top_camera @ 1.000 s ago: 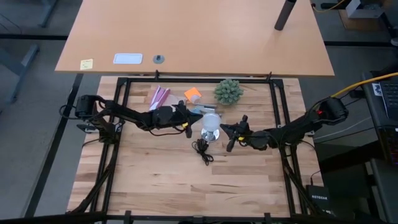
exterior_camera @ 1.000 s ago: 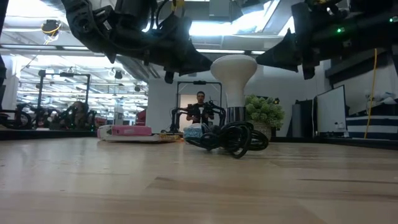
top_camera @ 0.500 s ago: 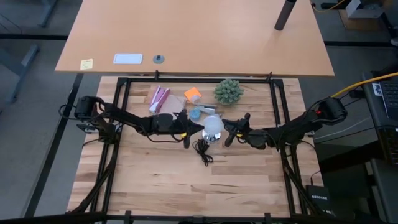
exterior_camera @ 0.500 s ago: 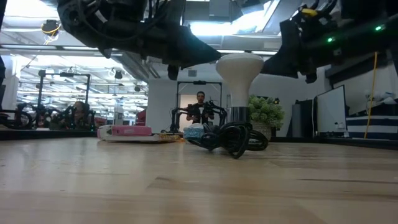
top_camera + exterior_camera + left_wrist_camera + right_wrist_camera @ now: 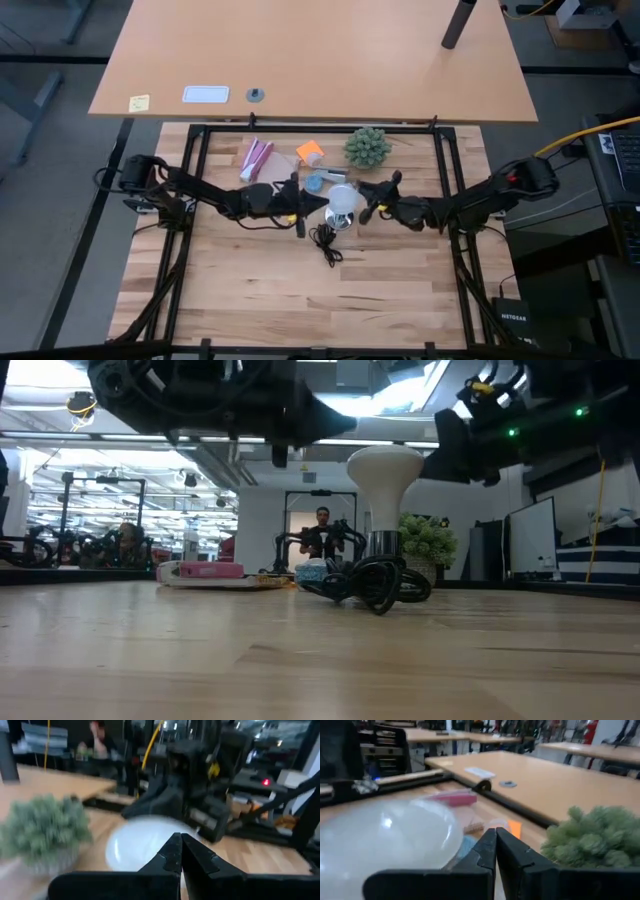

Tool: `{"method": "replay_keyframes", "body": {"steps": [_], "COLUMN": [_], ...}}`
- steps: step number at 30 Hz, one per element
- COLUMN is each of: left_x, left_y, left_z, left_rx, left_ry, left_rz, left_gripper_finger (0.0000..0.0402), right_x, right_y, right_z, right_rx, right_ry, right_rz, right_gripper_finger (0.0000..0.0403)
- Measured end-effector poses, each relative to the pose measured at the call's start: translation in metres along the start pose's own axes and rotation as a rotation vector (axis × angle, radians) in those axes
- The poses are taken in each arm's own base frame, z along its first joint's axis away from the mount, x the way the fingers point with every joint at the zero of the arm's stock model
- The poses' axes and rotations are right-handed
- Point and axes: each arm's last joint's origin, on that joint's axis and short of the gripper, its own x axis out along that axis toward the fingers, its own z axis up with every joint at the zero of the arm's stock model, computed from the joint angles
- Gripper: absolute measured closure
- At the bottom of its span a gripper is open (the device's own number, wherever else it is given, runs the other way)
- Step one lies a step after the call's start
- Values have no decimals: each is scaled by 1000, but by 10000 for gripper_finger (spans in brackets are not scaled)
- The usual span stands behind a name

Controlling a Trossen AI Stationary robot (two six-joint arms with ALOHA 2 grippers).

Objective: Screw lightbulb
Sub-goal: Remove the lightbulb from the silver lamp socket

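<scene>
High view: the lightbulb (image 5: 342, 201) stands near the centre of the butcher-block desk (image 5: 240, 290), globe uppermost, seated on its silver socket base (image 5: 383, 544), whose black cord (image 5: 325, 240) lies coiled toward 6 o'clock of it. The left pincer (image 5: 299, 199) lies at 9 o'clock of the bulb, just beside the globe; the right pincer (image 5: 367, 205) lies at 3 o'clock, likewise just beside it. Both pincers are closed tight and hold nothing: each wrist view shows the two dark fingers pressed tip to tip with the frosted globe beyond them, not between them. Low view: the bulb is upright, its neck running down into the socket, and both arms hang above and to either side of the globe; contact with the glass cannot be confirmed from any view. Judgement: the arms flank the bulb from opposite sides so that one may steady the fixture while the other turns the globe, yet closed fingers cannot grip a globe of this width, so neither is placed to twist at this moment. Whether the bulb is fully threaded cannot be told; it sits straight, which suggests it is at least started in the socket. Other items noted: a green spiky ball plant (image 5: 367, 147) at 1 o'clock of the bulb, an orange object (image 5: 310, 152) at 11 o'clock, pink packets (image 5: 255, 157) at 10 o'clock, all apart from the work. A person (image 5: 322, 532) is visible in the room beyond the desk.
</scene>
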Motion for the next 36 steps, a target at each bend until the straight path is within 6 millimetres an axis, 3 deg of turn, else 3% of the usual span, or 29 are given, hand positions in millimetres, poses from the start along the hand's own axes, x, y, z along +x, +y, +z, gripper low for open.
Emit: {"method": "replay_keyframes", "body": {"steps": [7, 14, 19, 26, 36], "left_x": [-1, 2, 3, 4, 2], "left_y": [9, 31, 41, 36, 25], "left_z": [12, 12, 7, -1, -7], "left_rx": [24, 3, -11, -49, -69], "left_ry": [-76, -49, 2, 58, 101], "left_rz": [80, 154, 183, 147, 119], "left_gripper_finger": [401, 401, 401, 401, 401], "right_x": [-10, -42, -53, -43, -35], "right_y": [-5, 9, 22, 30, 32], "right_z": [24, 37, 29, 7, 0], "right_rx": [0, 35, 81, 93, 95], "right_ry": [-89, -123, -79, -18, -18], "right_rz": [5, 169, 244, 198, 165], "right_gripper_finger": [387, 387, 387, 387, 387]}}
